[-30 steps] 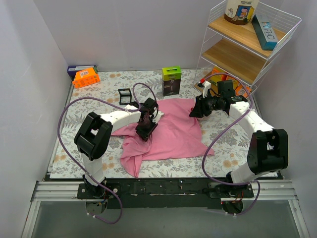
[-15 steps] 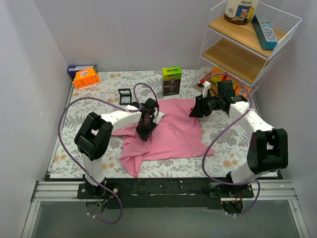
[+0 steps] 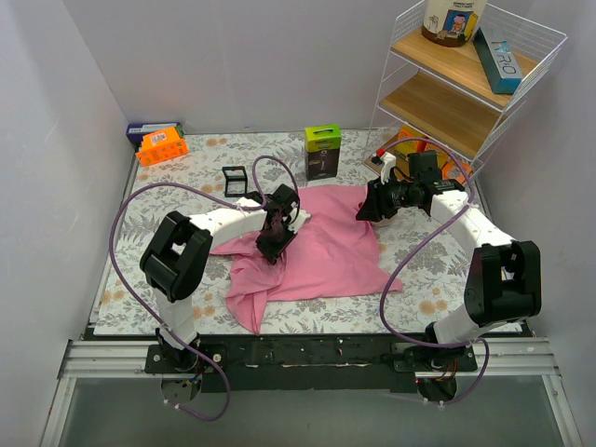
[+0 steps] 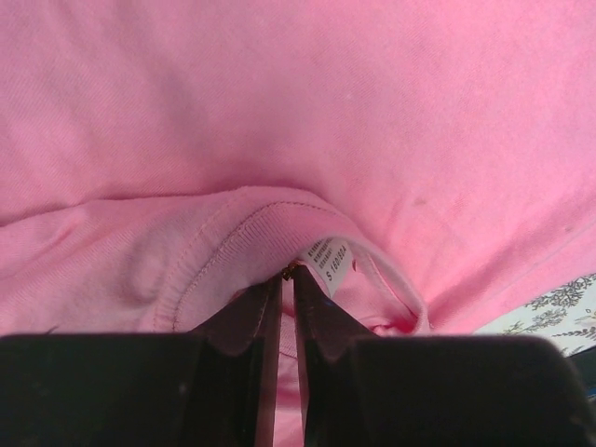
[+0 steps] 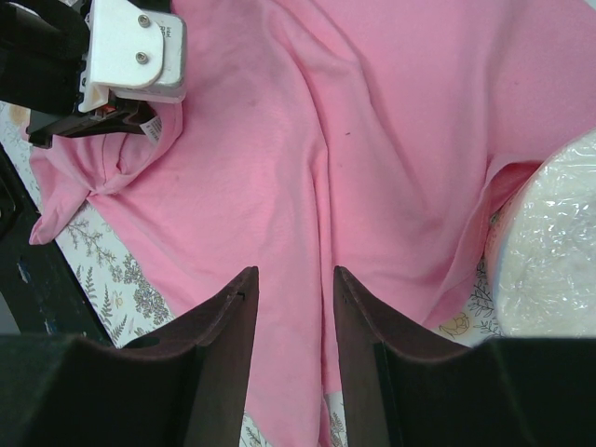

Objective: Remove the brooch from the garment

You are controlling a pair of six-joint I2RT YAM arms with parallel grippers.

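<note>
**Brooch pull at the neckline: what I'd worry about**

The left tool [image 4: 288, 277] is clenched down to a sliver. Its tips sit on the ribbed neckline, just beside the size label [image 4: 328, 264]. A tiny dark-gold speck is pinched there, and I reckon it's the brooch [image 4: 290, 270], though it's too small to be sure. The right tool [image 5: 293, 279] is released, jaws apart, hovering over the far right edge of the pink garment [image 3: 326, 251] and gripping nothing.

Risks as I see them:
- If the pin is threaded through the knit, a pull would drag the whole collar up, because nothing holds the cloth down on the tabletop [image 3: 186, 177].
- That could snag or tear the rib.
- With a bite that small, the tips could also just slip off.

As for containers, the wire shelf rack [image 3: 549, 42] at back right carries a canister [image 3: 453, 20] and a teal box [image 3: 501, 58] on its top shelf. A green box [image 3: 322, 151] and an orange box [image 3: 161, 146] stand behind the garment. I can't see inside any of them.
</note>
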